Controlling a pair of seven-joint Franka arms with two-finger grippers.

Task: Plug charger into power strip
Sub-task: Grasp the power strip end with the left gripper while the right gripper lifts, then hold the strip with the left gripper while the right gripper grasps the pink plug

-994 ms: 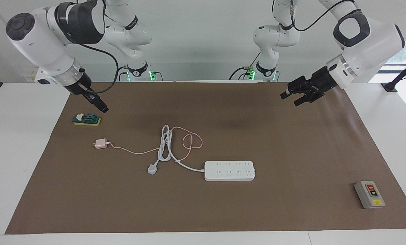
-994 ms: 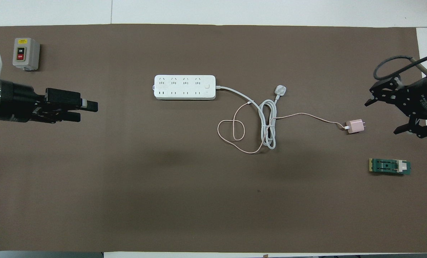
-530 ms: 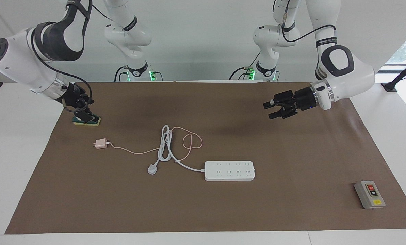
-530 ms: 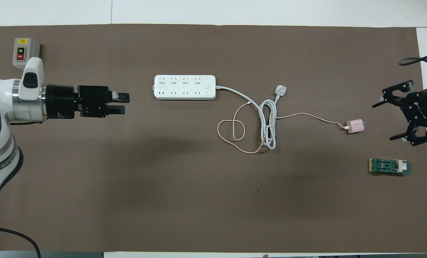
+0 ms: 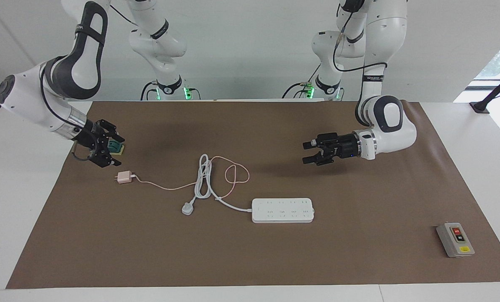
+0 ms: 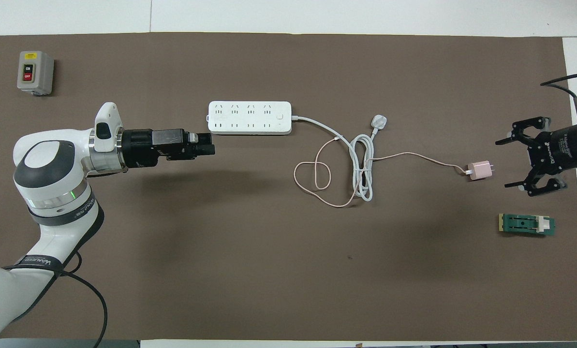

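you've got the right gripper (image 5: 115, 150) spread wide beside the charger (image 5: 124, 177) for a grab; left gripper (image 5: 309, 152) open near the power strip (image 5: 283, 210), likely to brace it.

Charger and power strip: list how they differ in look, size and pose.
The charger is a small pale-pink cube; the power strip is a long white bar with two socket rows. The charger's cable is thin and pink; the strip's cord is thick and white. Both lie flat on the brown mat, untouched, their cables crossing between them.
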